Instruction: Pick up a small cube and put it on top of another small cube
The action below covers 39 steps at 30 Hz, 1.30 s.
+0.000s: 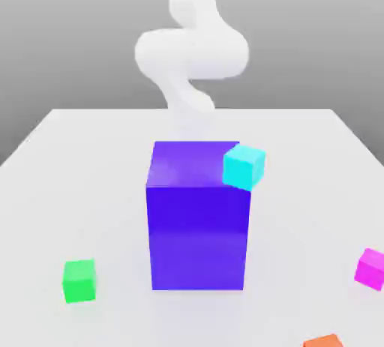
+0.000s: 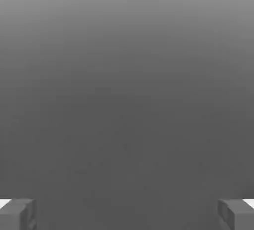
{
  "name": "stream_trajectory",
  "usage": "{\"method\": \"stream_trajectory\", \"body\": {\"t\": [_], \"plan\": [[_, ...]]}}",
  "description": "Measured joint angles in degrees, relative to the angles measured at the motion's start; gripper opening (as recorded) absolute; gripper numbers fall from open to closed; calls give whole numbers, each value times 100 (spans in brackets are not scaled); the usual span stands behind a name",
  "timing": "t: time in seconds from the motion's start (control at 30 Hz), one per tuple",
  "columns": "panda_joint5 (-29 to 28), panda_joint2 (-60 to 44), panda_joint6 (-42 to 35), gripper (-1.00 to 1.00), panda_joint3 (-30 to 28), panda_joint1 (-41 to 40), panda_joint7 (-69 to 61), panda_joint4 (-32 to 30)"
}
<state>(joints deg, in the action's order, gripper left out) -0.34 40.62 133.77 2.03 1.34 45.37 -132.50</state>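
Observation:
The small magenta cube [image 1: 370, 268] rests on the white table at the exterior view's right edge. Far across, near the exterior view's left front, sits the small green cube [image 1: 79, 280]. The two cubes are wide apart, with the big block between them. My white arm [image 1: 191, 49] rises at the back of the table, behind the block. In the hand view my gripper [image 2: 127, 214] is open: its two grey fingertips [image 2: 17, 214] stand far apart with nothing between them, facing a plain grey background.
A big blue-purple block [image 1: 197, 218] stands mid-table. A cyan cube [image 1: 244, 166] sits beside its upper right corner in the exterior view. An orange cube [image 1: 324, 341] lies at the front right edge. The white table [image 1: 90, 188] spreads around them.

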Motion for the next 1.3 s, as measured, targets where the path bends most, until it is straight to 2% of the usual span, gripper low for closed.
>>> {"method": "stream_trajectory", "body": {"t": [0.37,0.63,0.87,1.03,1.07,1.3], "plan": [[-311,-2302,888,0,976,605,-89,-319],[-801,-3983,1509,0,1592,1245,38,-544],[-1282,-5470,2040,0,1835,1860,185,-734],[-1892,-6512,2726,0,1316,2416,609,-567],[-1993,-6671,2845,-100,1200,2512,686,-529],[-2009,-6689,2859,-100,1191,2521,700,-526]]}}
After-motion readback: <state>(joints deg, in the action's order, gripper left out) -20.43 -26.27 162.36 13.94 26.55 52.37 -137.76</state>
